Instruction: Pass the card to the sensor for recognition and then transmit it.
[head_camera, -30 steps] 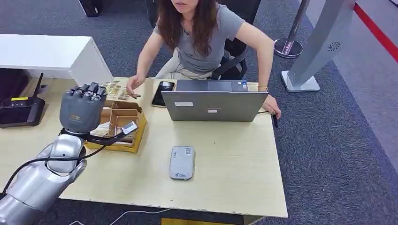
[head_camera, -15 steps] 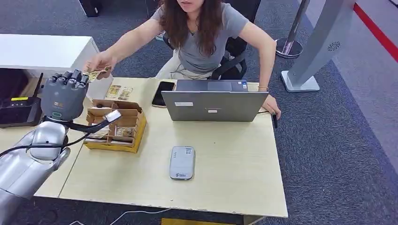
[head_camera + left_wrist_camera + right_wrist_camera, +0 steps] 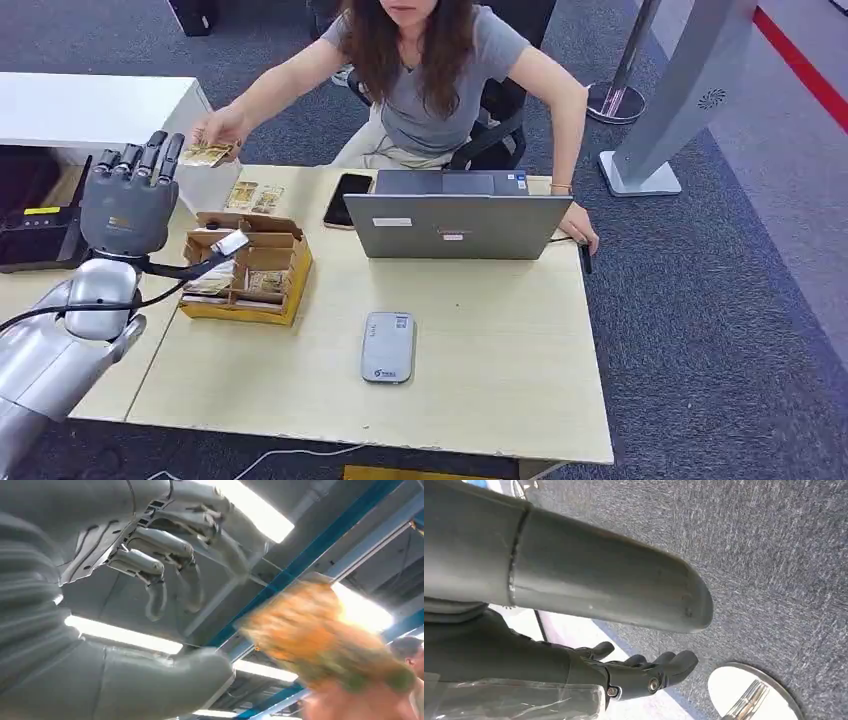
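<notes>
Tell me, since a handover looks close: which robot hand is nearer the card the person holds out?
Left. The left hand is raised, fingers apart, just beside the card. The right hand hangs down over the carpet, away from it.

In the left wrist view the card (image 3: 320, 635) is blurred to an orange and green smear, so its print cannot be read. The person's hand (image 3: 345, 702) beneath it is cut off by the picture's edge. In the head view the palm of the left hand (image 3: 128, 205) is turned away; the tabletop (image 3: 480, 340) is clipped at 9 o'clock
</notes>
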You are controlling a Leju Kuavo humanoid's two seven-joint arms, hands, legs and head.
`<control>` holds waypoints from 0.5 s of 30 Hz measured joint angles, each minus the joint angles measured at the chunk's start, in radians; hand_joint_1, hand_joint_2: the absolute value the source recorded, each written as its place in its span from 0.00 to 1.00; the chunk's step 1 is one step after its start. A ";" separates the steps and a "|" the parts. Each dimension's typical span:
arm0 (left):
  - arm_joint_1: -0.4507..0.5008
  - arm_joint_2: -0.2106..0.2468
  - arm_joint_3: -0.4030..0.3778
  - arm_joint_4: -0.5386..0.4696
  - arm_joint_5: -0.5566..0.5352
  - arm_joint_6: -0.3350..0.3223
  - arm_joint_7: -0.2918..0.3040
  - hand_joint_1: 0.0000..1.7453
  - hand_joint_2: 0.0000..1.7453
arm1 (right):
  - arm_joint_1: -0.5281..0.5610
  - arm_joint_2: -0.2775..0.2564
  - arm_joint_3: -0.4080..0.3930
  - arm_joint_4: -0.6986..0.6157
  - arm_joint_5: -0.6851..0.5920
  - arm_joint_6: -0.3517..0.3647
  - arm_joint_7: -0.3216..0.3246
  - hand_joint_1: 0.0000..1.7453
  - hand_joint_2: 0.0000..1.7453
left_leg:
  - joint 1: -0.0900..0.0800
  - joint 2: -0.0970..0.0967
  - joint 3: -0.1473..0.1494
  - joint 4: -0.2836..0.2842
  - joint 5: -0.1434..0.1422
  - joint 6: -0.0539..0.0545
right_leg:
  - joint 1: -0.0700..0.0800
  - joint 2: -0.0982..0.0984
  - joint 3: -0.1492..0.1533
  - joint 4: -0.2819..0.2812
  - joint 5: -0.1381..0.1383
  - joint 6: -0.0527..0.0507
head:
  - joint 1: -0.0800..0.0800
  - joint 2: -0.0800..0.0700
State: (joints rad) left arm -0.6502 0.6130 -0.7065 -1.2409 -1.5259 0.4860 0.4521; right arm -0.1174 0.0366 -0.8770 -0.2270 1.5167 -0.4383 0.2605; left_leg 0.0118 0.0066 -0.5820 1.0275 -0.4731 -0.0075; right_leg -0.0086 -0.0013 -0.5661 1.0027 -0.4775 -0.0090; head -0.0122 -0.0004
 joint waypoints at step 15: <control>-0.017 0.008 -0.069 0.014 0.000 0.021 0.073 0.00 1.00 | 0.005 0.000 -0.001 0.000 -0.028 -0.005 -0.003 0.00 0.00 | 0.000 0.000 0.000 0.000 0.000 0.000 | 0.000 0.000 -0.001 0.000 0.000 0.000 | 0.000 0.000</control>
State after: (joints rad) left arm -0.6671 0.6207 -0.7760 -1.2268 -1.5259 0.5066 0.5246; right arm -0.1122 0.0370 -0.8782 -0.2270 1.4885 -0.4429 0.2571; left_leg 0.0118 0.0064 -0.5819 1.0276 -0.4727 -0.0072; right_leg -0.0086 -0.0016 -0.5668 1.0025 -0.4774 -0.0091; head -0.0122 -0.0004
